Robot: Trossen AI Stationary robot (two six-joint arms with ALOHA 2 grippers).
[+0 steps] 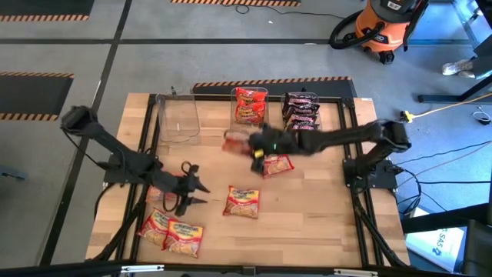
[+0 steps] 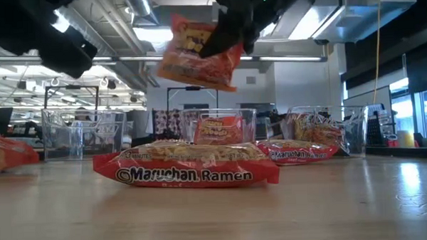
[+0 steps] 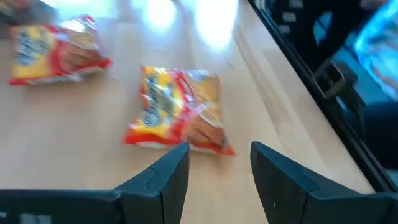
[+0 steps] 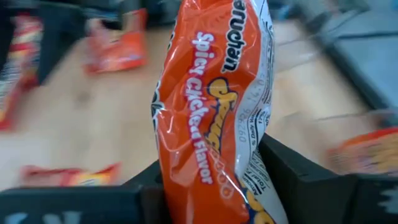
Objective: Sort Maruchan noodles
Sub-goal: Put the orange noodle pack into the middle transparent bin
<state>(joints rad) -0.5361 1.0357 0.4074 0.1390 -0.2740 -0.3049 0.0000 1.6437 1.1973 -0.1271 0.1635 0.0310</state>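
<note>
Gripping an orange spicy chicken packet between its fingers, the right gripper is holding it above the table near the bins, while the left gripper is hovering part-open over loose packets.

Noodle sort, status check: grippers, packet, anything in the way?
Right gripper shut on orange packet, lifted above table. Left gripper open, empty, over a yellow-red packet. Nothing blocking.
</note>
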